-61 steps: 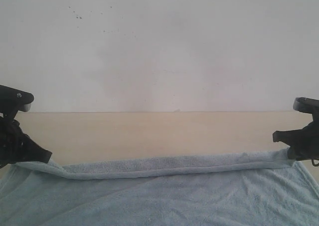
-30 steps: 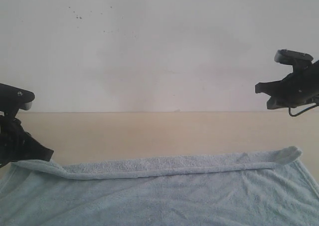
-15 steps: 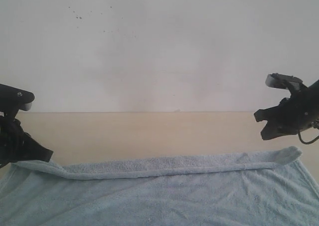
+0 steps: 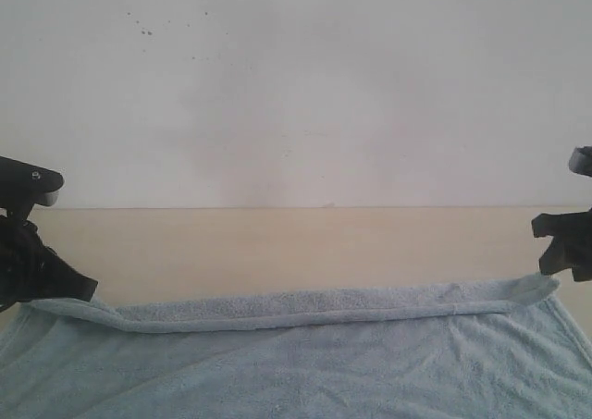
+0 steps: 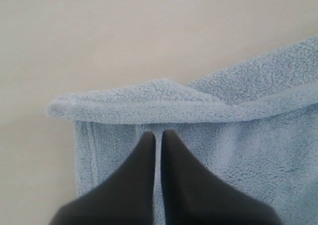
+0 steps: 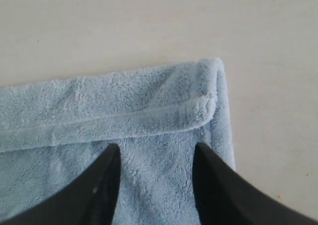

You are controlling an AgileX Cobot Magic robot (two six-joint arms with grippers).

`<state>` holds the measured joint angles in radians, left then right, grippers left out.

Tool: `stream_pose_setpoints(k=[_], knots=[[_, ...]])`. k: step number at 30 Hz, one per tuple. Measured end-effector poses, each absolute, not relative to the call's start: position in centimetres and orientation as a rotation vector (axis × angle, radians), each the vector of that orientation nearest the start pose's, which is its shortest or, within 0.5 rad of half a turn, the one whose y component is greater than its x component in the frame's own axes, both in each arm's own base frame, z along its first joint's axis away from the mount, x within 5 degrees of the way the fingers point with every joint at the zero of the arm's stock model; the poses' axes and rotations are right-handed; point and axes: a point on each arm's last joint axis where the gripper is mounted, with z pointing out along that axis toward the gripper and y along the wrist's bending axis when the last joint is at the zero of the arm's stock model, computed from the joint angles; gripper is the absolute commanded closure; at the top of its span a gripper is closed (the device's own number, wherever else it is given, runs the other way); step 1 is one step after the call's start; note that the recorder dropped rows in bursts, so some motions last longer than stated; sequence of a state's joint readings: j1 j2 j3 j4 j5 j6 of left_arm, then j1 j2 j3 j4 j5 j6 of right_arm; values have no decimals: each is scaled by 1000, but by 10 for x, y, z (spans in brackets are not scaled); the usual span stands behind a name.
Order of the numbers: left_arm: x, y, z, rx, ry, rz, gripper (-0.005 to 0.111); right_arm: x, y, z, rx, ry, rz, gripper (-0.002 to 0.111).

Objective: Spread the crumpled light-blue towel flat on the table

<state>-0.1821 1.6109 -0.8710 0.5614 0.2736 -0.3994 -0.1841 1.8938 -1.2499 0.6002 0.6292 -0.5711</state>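
Note:
The light-blue towel lies wide across the near part of the beige table, its far edge folded back on itself in a long strip. My left gripper is at the towel's far-left corner. In the left wrist view its fingers are pressed together on nothing, above the towel, just in front of the fold. My right gripper hangs just above the far-right corner. Its jaws stand partly open over the towel, apart from the folded hem.
A white speckled wall rises behind the table's far edge. Bare table runs beyond the towel's folded edge and beside its right corner. Bare table also shows past the left corner.
The right gripper let go of the right corner, rose, then came back down and outward to hover open at that corner. The left gripper and the towel's fold have stayed put.

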Motion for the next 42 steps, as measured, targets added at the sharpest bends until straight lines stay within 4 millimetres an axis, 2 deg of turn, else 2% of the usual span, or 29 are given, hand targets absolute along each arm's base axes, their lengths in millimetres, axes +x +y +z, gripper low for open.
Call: stream_pose_setpoints(k=[9,17,29,36,42], knots=[[317,-45,199,337,2424,158,103,391,-45,181,114,2564,301,64],[317,-46,200,340,2414,151,103,398,-48,153,173,2599,292,64],[317,-46,200,340,2412,149,103,403,-48,132,202,2620,287,64],[318,-46,200,341,2405,144,103,414,-23,137,130,2569,275,64],[318,-46,200,341,2405,144,103,416,-20,139,138,2546,265,65]])
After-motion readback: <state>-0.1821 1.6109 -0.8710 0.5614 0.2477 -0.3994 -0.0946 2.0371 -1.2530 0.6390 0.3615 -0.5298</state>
